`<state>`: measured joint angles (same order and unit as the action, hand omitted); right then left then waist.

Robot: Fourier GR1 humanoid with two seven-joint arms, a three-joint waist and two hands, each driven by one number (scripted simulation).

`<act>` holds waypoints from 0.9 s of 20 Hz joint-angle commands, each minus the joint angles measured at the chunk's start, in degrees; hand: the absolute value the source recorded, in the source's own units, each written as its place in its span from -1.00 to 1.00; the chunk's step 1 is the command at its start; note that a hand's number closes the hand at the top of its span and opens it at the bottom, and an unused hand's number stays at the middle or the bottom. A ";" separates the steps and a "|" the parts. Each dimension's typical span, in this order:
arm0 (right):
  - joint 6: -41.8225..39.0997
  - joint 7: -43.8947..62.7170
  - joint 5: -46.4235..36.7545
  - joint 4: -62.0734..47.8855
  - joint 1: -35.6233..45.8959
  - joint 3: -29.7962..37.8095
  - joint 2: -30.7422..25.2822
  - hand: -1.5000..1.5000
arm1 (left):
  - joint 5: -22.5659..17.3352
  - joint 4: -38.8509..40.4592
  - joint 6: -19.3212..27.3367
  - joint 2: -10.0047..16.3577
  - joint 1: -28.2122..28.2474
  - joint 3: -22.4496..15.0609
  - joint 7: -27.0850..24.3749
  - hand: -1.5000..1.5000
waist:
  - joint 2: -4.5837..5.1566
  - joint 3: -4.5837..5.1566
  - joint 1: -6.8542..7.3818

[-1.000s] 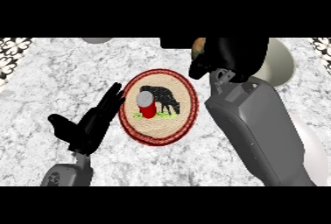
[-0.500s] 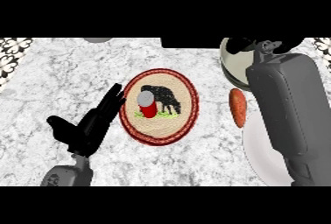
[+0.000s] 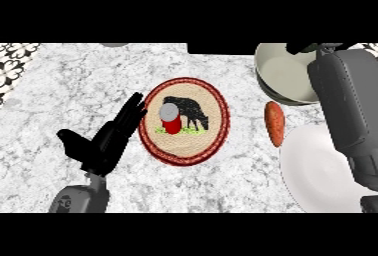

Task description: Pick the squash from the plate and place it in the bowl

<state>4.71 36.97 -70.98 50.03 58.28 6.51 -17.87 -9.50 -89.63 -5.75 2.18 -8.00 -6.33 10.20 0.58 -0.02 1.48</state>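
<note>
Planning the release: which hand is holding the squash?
Right: the squash is in the right hand, over the bowl; the left hand rests open just left of the patterned plate.

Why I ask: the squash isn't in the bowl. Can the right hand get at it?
It already has: the right hand hides the squash it holds and, over the bowl, needs only to let it go.

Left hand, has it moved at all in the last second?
No. The left hand rests open in the same spot as before, with its fingertips beside the left rim of the patterned plate.
</note>
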 commanded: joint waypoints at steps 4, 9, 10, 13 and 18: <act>1.44 -3.12 -0.01 -19.91 3.24 4.68 -5.39 1.00 | -0.06 0.43 0.05 -1.10 -2.48 -0.71 1.27 0.00 | 0.81 -0.04 1.39; 11.38 -5.15 4.82 -26.57 0.91 11.40 -5.28 -1.00 | -0.40 0.66 -2.52 0.82 0.43 -0.17 -1.49 0.00 | 1.04 -0.12 2.07; 9.48 -9.44 6.58 -27.85 2.63 12.57 -7.50 -1.00 | 1.52 0.52 -0.16 -0.85 -0.67 -1.58 -0.45 0.00 | 0.83 -0.13 1.64; 13.15 -13.65 9.70 -27.86 4.14 15.30 -7.16 -1.00 | -0.10 1.32 -0.73 0.62 -3.44 1.13 0.68 0.00 | 0.91 -0.14 1.60; 25.44 -21.08 18.58 -21.67 2.79 22.41 -2.47 -1.00 | 1.18 -0.85 -0.53 -0.13 2.45 -1.05 -1.65 0.00 | 0.16 -0.22 1.19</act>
<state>23.47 21.06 -58.23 25.28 60.70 24.14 -22.19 -9.00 -89.92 -6.27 1.93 -7.98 -6.98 10.01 1.18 -0.22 2.94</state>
